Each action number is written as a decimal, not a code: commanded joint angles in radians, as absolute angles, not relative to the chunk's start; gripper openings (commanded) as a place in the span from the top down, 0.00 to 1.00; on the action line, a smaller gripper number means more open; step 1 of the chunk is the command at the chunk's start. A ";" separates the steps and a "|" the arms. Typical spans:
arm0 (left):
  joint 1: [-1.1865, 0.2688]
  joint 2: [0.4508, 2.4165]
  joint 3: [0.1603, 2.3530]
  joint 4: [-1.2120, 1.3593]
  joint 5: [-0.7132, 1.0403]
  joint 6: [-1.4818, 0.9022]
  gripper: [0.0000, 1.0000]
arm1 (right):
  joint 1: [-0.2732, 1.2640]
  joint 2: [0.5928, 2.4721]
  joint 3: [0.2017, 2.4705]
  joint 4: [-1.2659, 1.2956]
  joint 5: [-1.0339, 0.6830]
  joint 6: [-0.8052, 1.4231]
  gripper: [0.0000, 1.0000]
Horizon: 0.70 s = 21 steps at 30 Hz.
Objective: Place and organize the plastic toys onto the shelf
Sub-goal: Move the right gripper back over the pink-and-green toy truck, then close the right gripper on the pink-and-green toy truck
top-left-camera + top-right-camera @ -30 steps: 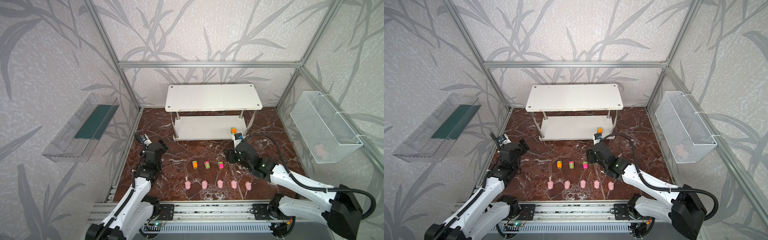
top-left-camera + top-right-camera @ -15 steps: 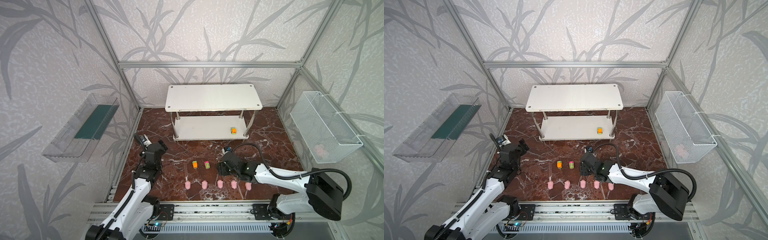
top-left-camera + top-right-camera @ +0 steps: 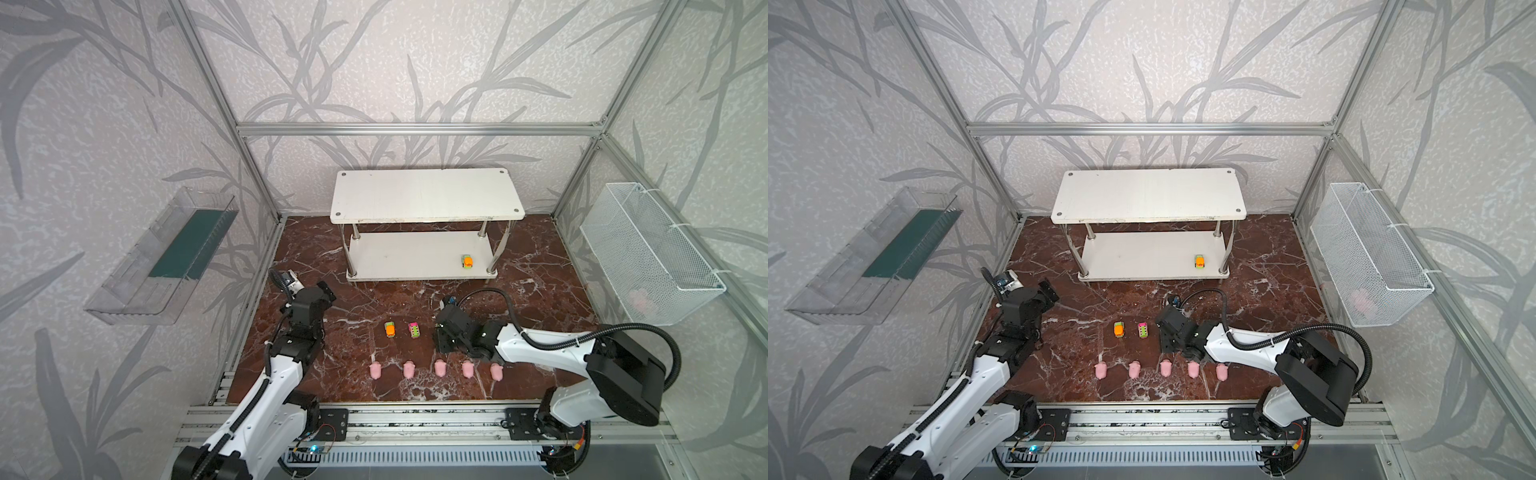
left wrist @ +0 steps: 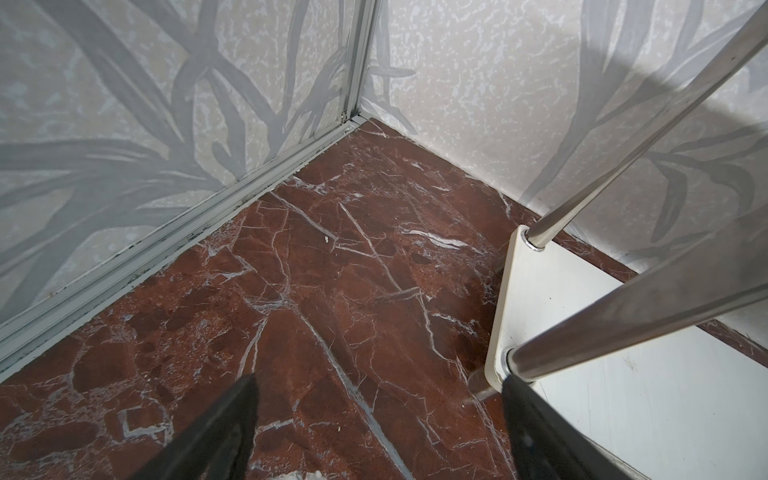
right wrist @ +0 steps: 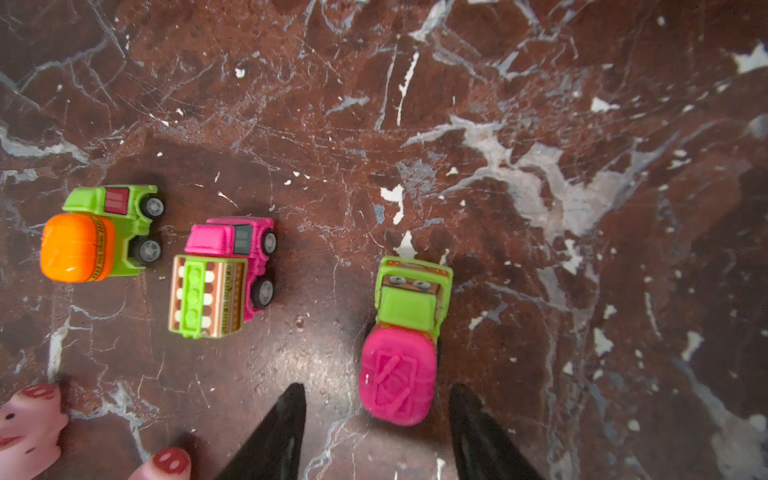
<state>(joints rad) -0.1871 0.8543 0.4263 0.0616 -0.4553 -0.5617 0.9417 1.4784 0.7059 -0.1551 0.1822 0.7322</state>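
Tray [image 3: 162, 257] of clear plastic hangs on the wall at the far left.

Next comes my left gripper [image 4: 379, 380]. It is up above the brown floor [image 4: 332, 291], near the left wall. Its two fingers are wide apart and nothing is between them. Its wrist view shows one end of the shelf's low board close by.

At the back, in the middle, stands the white shelf [image 3: 424, 195] with its two boards. One toy is on it. That is the shelf car [image 3: 467, 261], orange and green, on the low board near the right end, beside a post.

On the floor in front of the shelf sit the orange car [image 3: 390, 329] and the pink car [image 3: 414, 329]. They are side by side and not touching. Closer to me is a row of five pigs [image 3: 440, 368], each apart from the next, all on the floor.

My right gripper [image 5: 374, 388] points down at the floor just right of the pink car. In both top views it hides the green car [image 5: 405, 332]. The right wrist view shows that car, with its green front and pink back, on its wheels on the floor. My two fingers [image 5: 282, 428] are apart, one on each side of the pink back end. There is a gap at each side, so I am not touching the car.

On the right wall hangs a white wire basket [image 3: 665, 286]. Something pink lies in it, too blurry to tell what.
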 commanded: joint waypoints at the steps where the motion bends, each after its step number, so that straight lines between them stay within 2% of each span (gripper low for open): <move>1: -0.189 0.861 0.424 0.075 -0.477 -0.580 0.11 | 0.946 1.489 0.737 -0.143 0.213 0.722 0.45; 11: -0.189 0.862 0.424 0.072 -0.484 -0.571 0.11 | 0.939 1.525 0.755 -0.161 0.236 0.709 0.53; 21: -0.189 0.873 0.425 0.077 -0.483 -0.576 0.11 | 0.934 1.538 0.758 -0.168 0.239 0.710 0.56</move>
<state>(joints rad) -0.1871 0.8722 0.4259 0.0620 -0.4595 -0.5606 0.9382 1.5295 0.7364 -0.1452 0.2203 0.7109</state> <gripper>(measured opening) 0.892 0.442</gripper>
